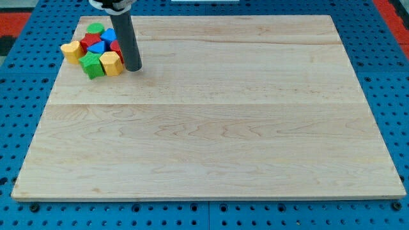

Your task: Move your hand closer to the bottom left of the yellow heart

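Observation:
Several blocks sit in a tight cluster at the board's top left. A yellow block [71,50] lies at the cluster's left edge and looks like the heart. A second yellow block [110,63], more hexagonal, lies at the cluster's lower right. My dark rod comes down from the view's top, and my tip [133,68] rests on the board just right of this second yellow block, close to or touching it. The left yellow block is about a hundred pixels to the left of my tip, across the cluster.
The cluster also holds a round green block [95,29], a green star [93,65], a blue block [108,35], a second blue block [96,48], a red block [88,41] and a red block [117,50] partly behind the rod. The board's left edge [56,83] is close.

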{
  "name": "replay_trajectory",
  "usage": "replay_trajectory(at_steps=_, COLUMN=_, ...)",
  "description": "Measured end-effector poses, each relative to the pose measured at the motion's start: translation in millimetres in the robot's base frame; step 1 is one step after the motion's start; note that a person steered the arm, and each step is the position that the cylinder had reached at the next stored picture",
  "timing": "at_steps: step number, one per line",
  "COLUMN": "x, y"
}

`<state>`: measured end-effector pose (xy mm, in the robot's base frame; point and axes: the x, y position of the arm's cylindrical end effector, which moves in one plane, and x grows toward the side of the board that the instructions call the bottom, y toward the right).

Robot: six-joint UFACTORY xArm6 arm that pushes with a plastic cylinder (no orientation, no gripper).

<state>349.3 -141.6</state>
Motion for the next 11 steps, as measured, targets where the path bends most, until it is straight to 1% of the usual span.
replay_trajectory(at_steps=1, x=17, y=14)
replay_trajectory(at_steps=2, x=68, y=16)
replay_trajectory(at_steps=3, x=105, y=10)
replay_trajectory(at_steps=4, x=111, y=-92)
replay_trajectory(at_steps=5, x=110, y=-161)
replay_trajectory(at_steps=7, x=103, y=-162)
replay_trajectory(at_steps=10, x=37, y=-161)
replay_trajectory(at_steps=11, x=6, y=-147)
